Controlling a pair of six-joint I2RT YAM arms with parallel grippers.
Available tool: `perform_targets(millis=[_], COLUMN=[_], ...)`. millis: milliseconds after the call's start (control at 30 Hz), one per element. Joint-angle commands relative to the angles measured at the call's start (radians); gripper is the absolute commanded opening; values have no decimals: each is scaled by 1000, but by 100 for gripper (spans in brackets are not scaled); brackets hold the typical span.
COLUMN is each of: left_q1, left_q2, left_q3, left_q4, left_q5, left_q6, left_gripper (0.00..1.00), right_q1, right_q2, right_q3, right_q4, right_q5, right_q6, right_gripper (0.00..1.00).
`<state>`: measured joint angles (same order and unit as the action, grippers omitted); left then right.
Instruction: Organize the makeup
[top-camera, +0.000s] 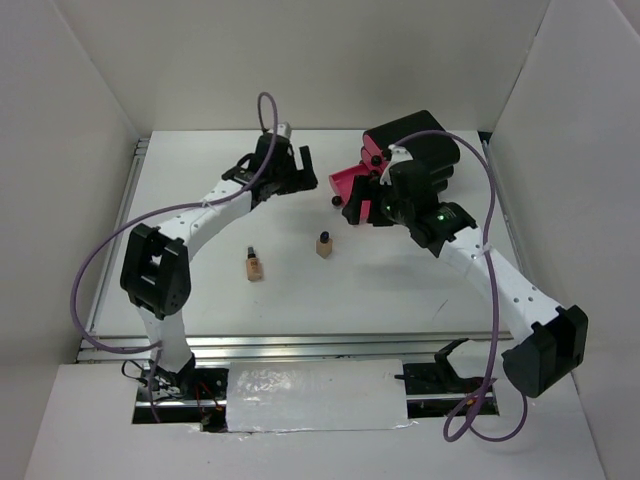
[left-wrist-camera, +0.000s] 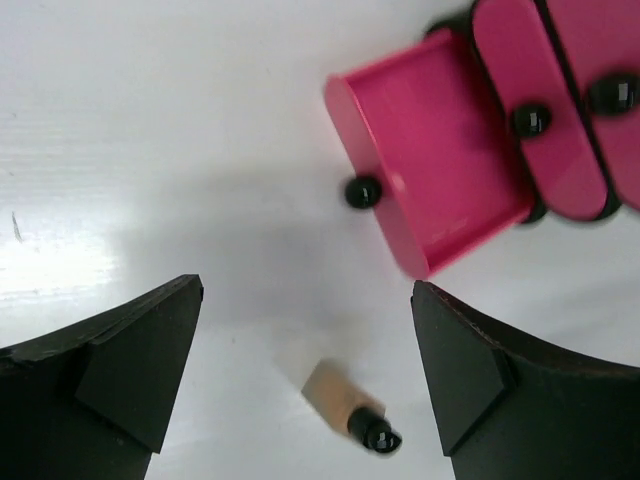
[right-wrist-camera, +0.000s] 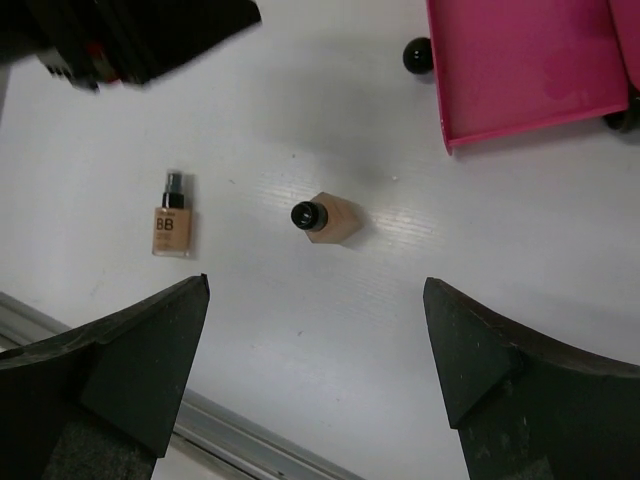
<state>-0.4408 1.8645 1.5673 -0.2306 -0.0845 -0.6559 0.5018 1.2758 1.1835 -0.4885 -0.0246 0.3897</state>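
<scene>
Two tan makeup bottles with black caps are on the white table. One stands upright (top-camera: 324, 244) (right-wrist-camera: 325, 218) and shows blurred in the left wrist view (left-wrist-camera: 345, 405). The other lies flat (top-camera: 255, 265) with "BB" printed on it (right-wrist-camera: 171, 222). My left gripper (top-camera: 296, 175) (left-wrist-camera: 308, 290) hangs open above the table, left of the pulled-out pink drawer (left-wrist-camera: 430, 160), with nothing between its fingers. My right gripper (top-camera: 368, 200) (right-wrist-camera: 316, 285) is open and empty too, close to the drawer front (right-wrist-camera: 530, 70), with both bottles ahead of it.
The black box with pink drawer fronts (top-camera: 410, 150) stands at the back right, its lowest drawer (top-camera: 350, 185) pulled out and showing nothing inside. A black knob (left-wrist-camera: 362, 191) sits at that drawer's front. A metal rail (top-camera: 300, 345) runs along the near table edge.
</scene>
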Motion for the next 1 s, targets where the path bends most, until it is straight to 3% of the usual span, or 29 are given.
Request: perform_targets(millis=[0,300,767,967], left_q1=[-71,-222,-271,-276], left_q2=[-37,-19,107,125], left_q3=[-16,-52,-45,-75], left_q4=[-139,-157,-147,-131], left_q5=[-95,-49,-1,15], left_q6=[186,274,280,279], left_gripper=[99,95,85,71], right_q1=[7,7,7,7], right_q2=[-43,-64,-61,-50], right_q3=[31,51,36,31], right_q4=[31,-12,-28,-25], right_q5=[84,111,109,98], right_q6=[52,66,57,55], right_gripper=[96,97,97,97])
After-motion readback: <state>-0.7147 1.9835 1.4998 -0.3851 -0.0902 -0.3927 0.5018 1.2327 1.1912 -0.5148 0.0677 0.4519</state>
